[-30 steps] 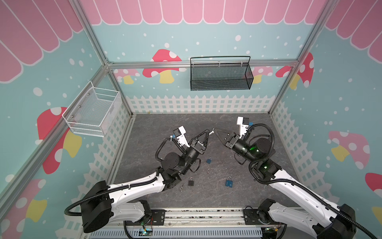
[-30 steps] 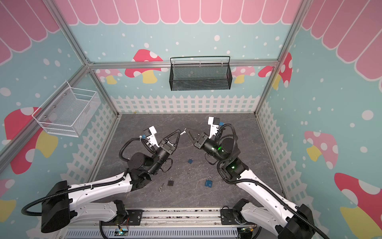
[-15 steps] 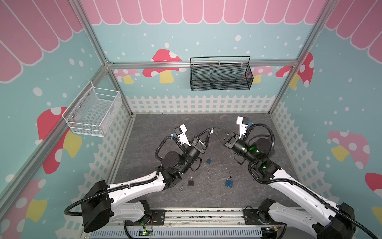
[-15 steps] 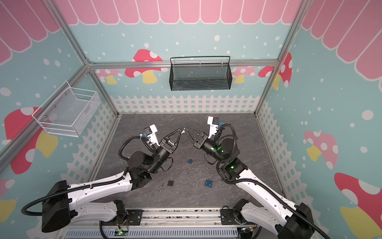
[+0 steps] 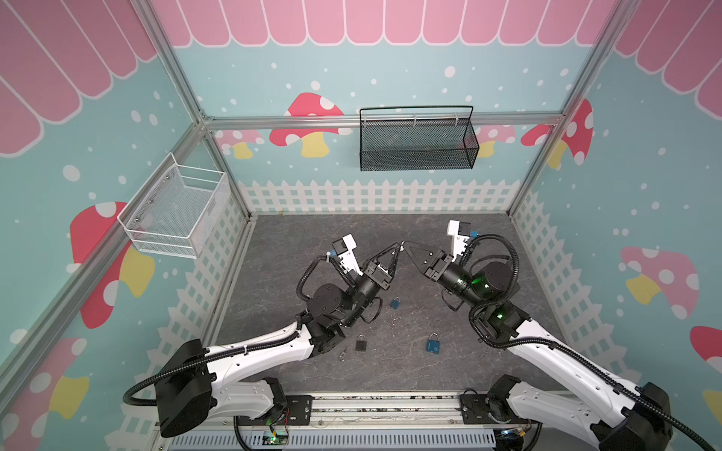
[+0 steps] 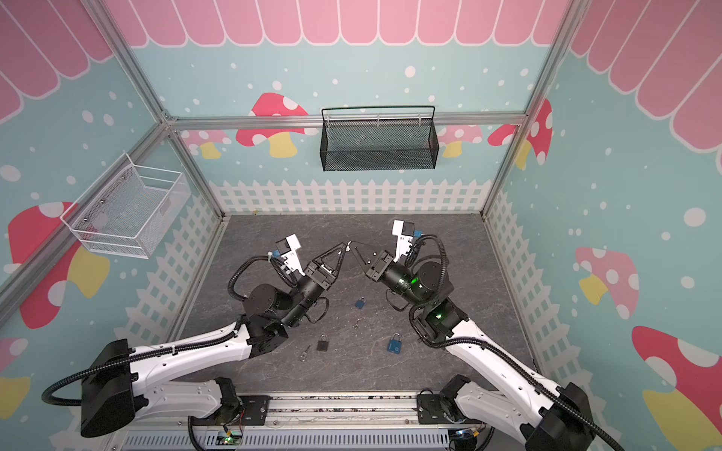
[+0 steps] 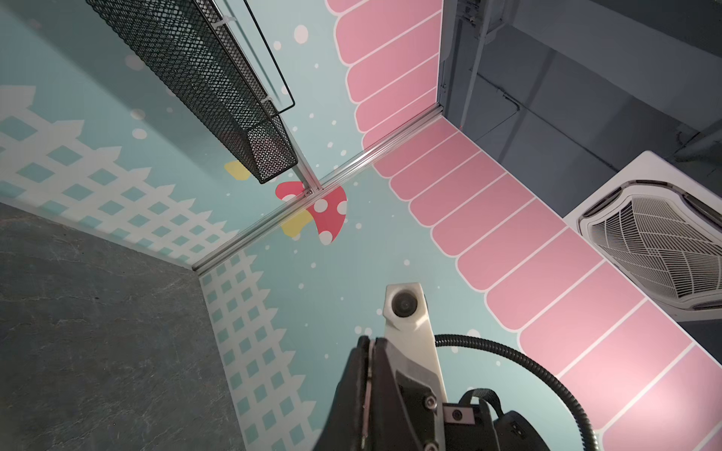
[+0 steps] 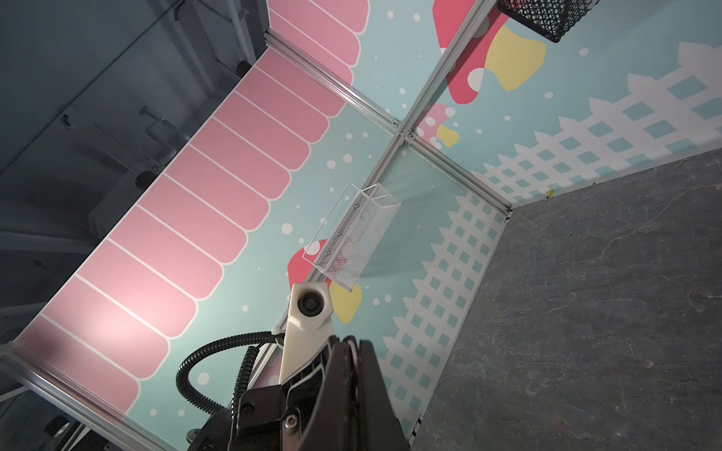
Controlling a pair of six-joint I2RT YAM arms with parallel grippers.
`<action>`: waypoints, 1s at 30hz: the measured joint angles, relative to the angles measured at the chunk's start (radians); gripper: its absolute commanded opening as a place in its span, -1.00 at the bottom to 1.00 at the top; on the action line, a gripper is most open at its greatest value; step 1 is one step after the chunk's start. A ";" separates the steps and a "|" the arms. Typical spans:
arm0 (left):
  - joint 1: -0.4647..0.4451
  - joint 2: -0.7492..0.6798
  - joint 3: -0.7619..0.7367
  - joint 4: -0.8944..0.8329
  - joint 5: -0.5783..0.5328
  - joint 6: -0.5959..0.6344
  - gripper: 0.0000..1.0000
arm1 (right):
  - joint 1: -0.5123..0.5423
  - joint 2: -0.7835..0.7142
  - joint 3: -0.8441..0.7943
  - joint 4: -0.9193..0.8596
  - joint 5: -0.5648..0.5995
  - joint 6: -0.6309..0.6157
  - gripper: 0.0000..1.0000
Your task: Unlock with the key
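Both grippers are raised above the grey floor and their tips meet in mid-air. My left gripper (image 5: 398,247) (image 7: 369,345) is shut, and my right gripper (image 5: 406,244) (image 8: 354,343) is shut too. A small silvery key (image 5: 402,245) (image 6: 348,244) glints where the two tips touch, pinched by both. In the wrist views only a thin pale sliver shows between each pair of fingers. On the floor below lie a small blue padlock (image 5: 395,302), a black padlock (image 5: 361,343) and a larger blue padlock (image 5: 431,346), all with shackles closed.
Two more small keys lie on the floor, one (image 5: 343,354) beside the black padlock and one (image 5: 392,324) between the blue ones. A black mesh basket (image 5: 416,138) hangs on the back wall. A white wire basket (image 5: 176,213) hangs on the left wall.
My left gripper has closed its fingers at the tip of the right gripper. Both arms have stayed almost where they were.
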State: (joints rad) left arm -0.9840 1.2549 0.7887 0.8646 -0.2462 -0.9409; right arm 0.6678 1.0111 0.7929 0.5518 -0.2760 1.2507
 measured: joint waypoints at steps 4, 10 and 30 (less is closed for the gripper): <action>0.000 0.000 0.000 -0.004 0.000 0.002 -1.00 | 0.000 -0.002 -0.011 0.013 0.007 0.000 -1.00; -0.001 -0.005 -0.003 -0.016 0.000 0.019 -1.00 | 0.001 -0.010 -0.023 0.014 0.014 -0.006 -0.66; 0.313 -0.145 0.364 -1.062 0.525 0.341 -1.00 | -0.173 -0.036 0.161 -0.489 -0.401 -0.518 0.31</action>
State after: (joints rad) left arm -0.6712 1.1099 1.1522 -0.1970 0.2783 -0.5995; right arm 0.4950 0.9752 0.9539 0.0631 -0.6773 0.7326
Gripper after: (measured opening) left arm 0.047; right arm 0.664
